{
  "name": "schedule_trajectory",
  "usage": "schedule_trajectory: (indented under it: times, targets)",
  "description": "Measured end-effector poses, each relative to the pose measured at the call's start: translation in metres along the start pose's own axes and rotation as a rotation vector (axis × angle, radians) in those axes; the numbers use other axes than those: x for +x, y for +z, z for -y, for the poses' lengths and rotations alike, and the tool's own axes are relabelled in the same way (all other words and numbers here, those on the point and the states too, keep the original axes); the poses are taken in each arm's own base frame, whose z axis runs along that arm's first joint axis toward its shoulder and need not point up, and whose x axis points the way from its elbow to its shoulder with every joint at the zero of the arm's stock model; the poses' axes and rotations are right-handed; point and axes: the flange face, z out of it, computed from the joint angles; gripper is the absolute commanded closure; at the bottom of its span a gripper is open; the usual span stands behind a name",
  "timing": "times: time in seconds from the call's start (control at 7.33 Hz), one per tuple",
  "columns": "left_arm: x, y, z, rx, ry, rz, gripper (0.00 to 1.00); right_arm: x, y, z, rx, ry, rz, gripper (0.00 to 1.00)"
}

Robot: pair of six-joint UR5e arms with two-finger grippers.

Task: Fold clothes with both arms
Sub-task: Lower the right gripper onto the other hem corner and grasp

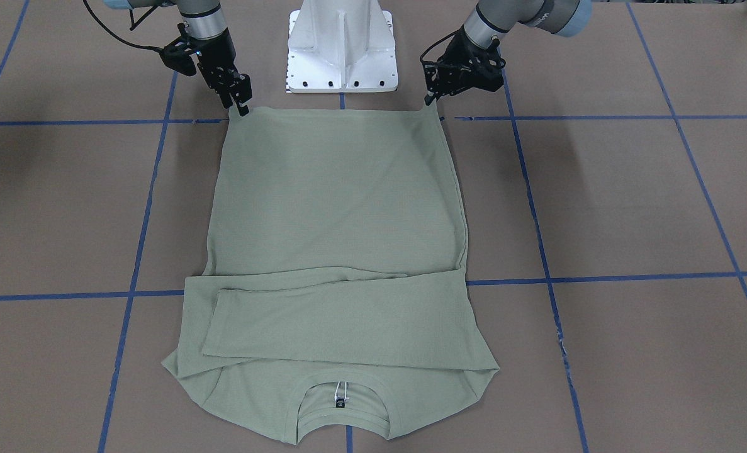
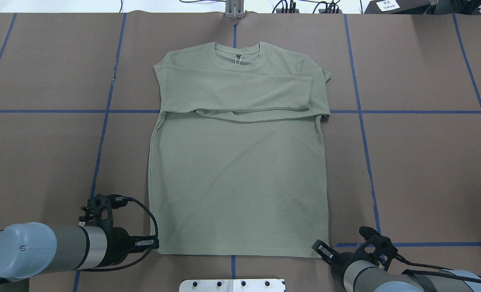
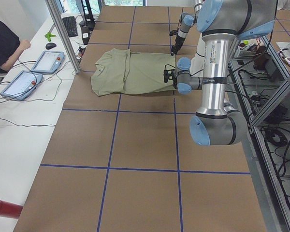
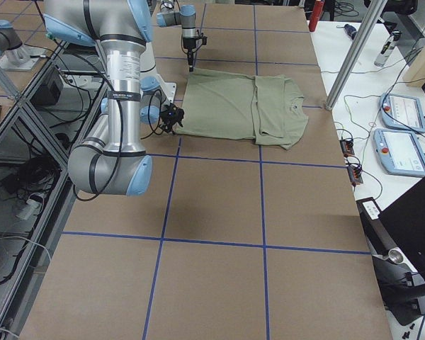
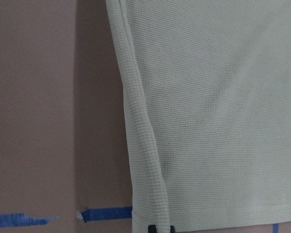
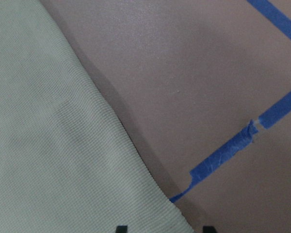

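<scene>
The pale green long-sleeved shirt [image 1: 335, 207] [image 2: 240, 178] lies flat on the brown table. Both sleeves are folded across its chest, and the neck with its black tag [image 2: 238, 53] is on the far side. My left gripper [image 1: 432, 97] [image 2: 156, 243] is at the near hem corner. Its fingertips stand close together on the hem edge [image 5: 155, 204], and that corner is peaked up. My right gripper [image 1: 242, 108] [image 2: 317, 247] is at the other near hem corner. In the right wrist view its fingertips [image 6: 120, 228] stand wide apart on either side of the cloth corner [image 6: 174, 213].
The white pedestal base [image 1: 342, 50] stands just behind the hem, between the two arms. Blue tape lines [image 2: 362, 121] cross the table in a grid. A side bench with control tablets [image 3: 48, 60] and a seated person [image 3: 2, 43] runs along the table's far edge.
</scene>
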Motion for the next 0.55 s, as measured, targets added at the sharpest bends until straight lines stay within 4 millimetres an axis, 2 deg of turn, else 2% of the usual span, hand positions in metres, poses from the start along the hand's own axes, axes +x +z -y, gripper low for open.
schedule_trajectory:
  times: [0.27,0.55]
  targets:
    - [0.0006,-0.0007,-0.0001,0.0,0.0,-0.002,1.0,-0.0009,-0.0008,0.0001,0.0,0.0,-0.001,0.97]
    - [0.0018,-0.0022,-0.0002,0.0,0.001,-0.005,1.0,-0.0026,-0.0031,0.0002,-0.002,0.003,0.002,1.0]
